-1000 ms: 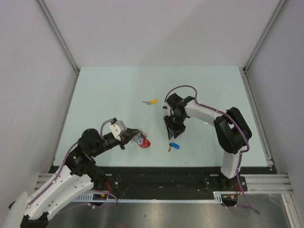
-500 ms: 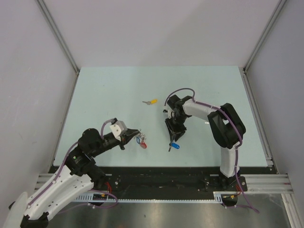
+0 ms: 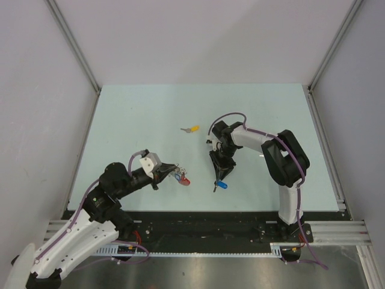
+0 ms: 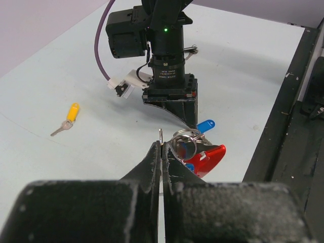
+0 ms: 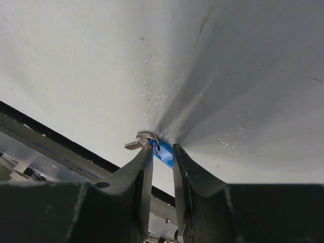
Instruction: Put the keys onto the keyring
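Left arm: reached from its base across the near bench [image 3: 138, 120], forearm stretched out nearly level, wrist straight, left gripper [image 3: 170, 171] pointing toward the other arm. Its jaws were pressed together, with no gap visible along their length in the left wrist view, pinching a thin silver loop of the keyring [image 4: 183, 142] right at the tips. The rest of the keyring hung just beyond and to one side of those tips, with a red piece [image 4: 210, 157] at its lower end, well above the bench. Right arm: upper link risen from its base, elbow folded high, forearm carried inward, wrist turned steeply down so that the right gripper [image 3: 218, 176] stood almost upright over the bench. Its jaws were a narrow way apart, tips at the bench surface, straddling the blue cap of the blue-capped key [image 5: 163, 152]. The cap filled most of the gap. Whether the pads pressed on it could not be told. The key's silver blade stuck out from between the tips on one side. The two sets of jaws were apart from each other, not touching. Yellow-capped key [image 3: 192, 128]: flat on the bench, well apart from both sets of jaws, on the far side of the right wrist.
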Robot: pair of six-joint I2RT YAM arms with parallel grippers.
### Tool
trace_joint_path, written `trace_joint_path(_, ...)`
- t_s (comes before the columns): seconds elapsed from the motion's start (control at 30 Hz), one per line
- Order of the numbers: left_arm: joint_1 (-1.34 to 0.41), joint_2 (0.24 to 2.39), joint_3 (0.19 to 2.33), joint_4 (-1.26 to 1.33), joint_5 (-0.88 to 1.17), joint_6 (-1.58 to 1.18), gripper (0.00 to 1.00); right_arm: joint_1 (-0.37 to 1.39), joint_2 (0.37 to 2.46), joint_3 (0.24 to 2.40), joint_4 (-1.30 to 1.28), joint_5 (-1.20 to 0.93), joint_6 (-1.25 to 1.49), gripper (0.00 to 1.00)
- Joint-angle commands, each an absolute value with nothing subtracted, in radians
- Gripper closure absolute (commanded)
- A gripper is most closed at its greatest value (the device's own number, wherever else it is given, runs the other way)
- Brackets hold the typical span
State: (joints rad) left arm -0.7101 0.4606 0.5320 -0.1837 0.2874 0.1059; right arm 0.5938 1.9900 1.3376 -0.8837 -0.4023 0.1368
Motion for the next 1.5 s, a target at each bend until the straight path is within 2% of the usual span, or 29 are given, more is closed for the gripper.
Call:
trace_joint_path(0.0, -0.703, 0.465, 0.583, -0.156, 0.29, 0.12, 0.99, 0.592, 2.014, 1.371, -0.885, -0.428, 0.117, 0.74)
trace_joint_path(0.6, -0.701, 0.477, 0.586, -0.164, 0.29, 0.118, 1.0, 0.603, 2.022, 1.371, -0.879, -0.434, 0.106, 0.84)
trace_joint_path(0.77, -0.701, 0.482, 0.589, -0.166, 0.29, 0.117, 1.0, 0.606, 1.999, 1.371, -0.873, -0.423, 0.106, 0.99)
trace_joint_path(0.9, -0.7, 0.485, 0.591, -0.161, 0.295, 0.112, 1.0, 0.615, 1.956, 1.371, -0.865, -0.396, 0.104, 1.0)
trace_joint_path(1.2, -0.699, 0.495, 0.574, -0.071, 0.34, 0.063, 1.0, 0.753, 1.691, 1.367, -0.778, -0.18, -0.029, 1.0)
trace_joint_path(1.47, -0.699, 0.505, 0.589, -0.009, 0.373, 0.106, 1.0, 0.92, 1.348, 1.22, -0.513, 0.003, -0.195, 1.0)
